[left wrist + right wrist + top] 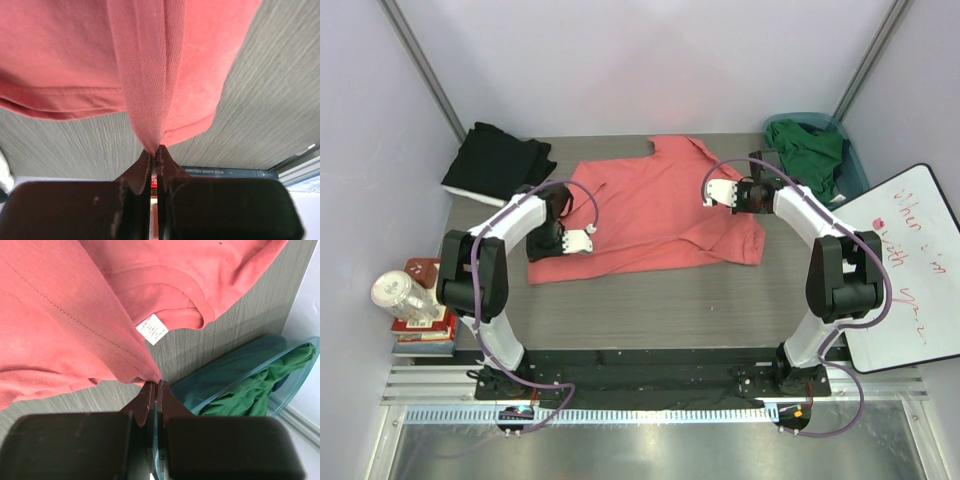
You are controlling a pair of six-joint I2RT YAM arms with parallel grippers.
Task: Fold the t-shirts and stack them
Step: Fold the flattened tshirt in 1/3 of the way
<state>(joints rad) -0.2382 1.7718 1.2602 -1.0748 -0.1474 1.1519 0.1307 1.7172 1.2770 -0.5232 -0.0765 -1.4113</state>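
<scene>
A coral-pink t-shirt (655,210) lies spread across the middle of the table, its collar toward the right. My left gripper (586,240) is shut on a pinch of its fabric (150,100) at the shirt's left side, which rises off the table into the closed fingertips. My right gripper (712,192) is shut on a stitched edge (125,355) at the shirt's right side, near the collar and its small white tag (151,329). A folded black t-shirt (498,160) sits at the back left corner. A dark green t-shirt (808,150) lies crumpled in the basket at the back right.
The teal plastic basket (850,165) stands at the back right corner, close to my right gripper. A whiteboard (910,270) leans at the right edge. At the left edge are stacked books (425,325) with a jar (402,295) on top.
</scene>
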